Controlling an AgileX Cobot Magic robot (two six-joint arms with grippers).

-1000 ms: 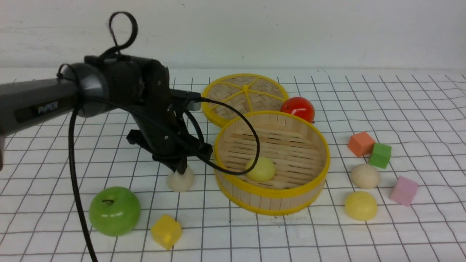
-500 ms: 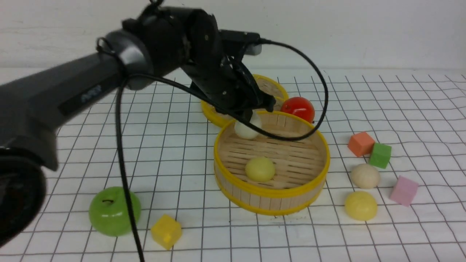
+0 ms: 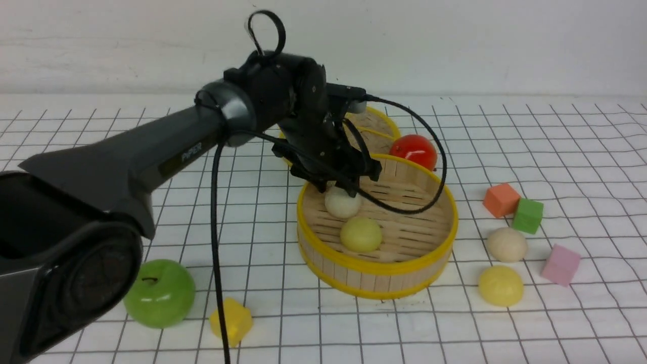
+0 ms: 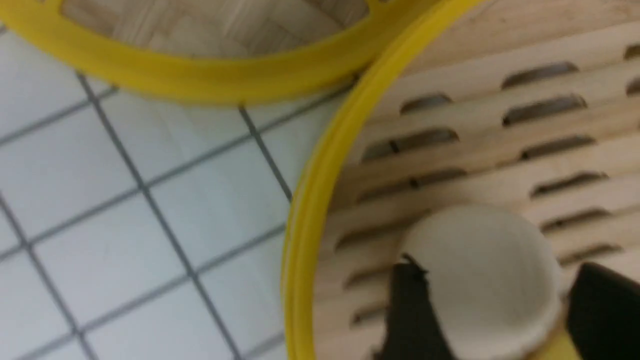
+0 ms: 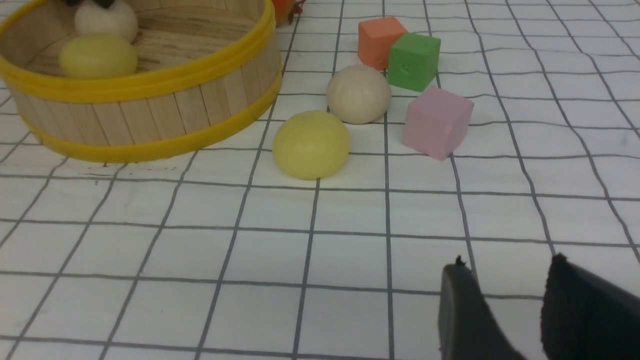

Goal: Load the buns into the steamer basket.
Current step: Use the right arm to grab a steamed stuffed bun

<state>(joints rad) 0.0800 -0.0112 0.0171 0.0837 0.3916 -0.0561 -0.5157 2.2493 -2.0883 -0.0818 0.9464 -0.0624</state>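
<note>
The steamer basket (image 3: pixel 384 267) stands mid-table with a pale yellow bun (image 3: pixel 360 235) on its slatted floor. My left gripper (image 3: pixel 339 191) reaches down into the basket's back left part, opening to release a cream-white bun (image 3: pixel 342 203). In the left wrist view that bun (image 4: pixel 480 265) sits between the two dark fingers (image 4: pixel 410 310), low over the slats. Another cream-white bun (image 3: pixel 507 244) and another pale yellow bun (image 3: pixel 501 285) lie on the cloth right of the basket. My right gripper (image 5: pixel 507 260) is open and empty, low over the cloth, nearer me than those two buns.
The woven lid (image 3: pixel 376 121) lies behind the basket, with a red fruit (image 3: pixel 413 150) at the basket's back rim. A green apple (image 3: pixel 159 292) and a yellow cube (image 3: pixel 231 321) sit front left. Orange (image 3: pixel 501 199), green (image 3: pixel 527 216) and pink (image 3: pixel 560 264) cubes stand right.
My left gripper lifted the cream-white bun from the cloth left of the basket, carried it over the back rim, and has now lowered it inside beside the yellow bun.
</note>
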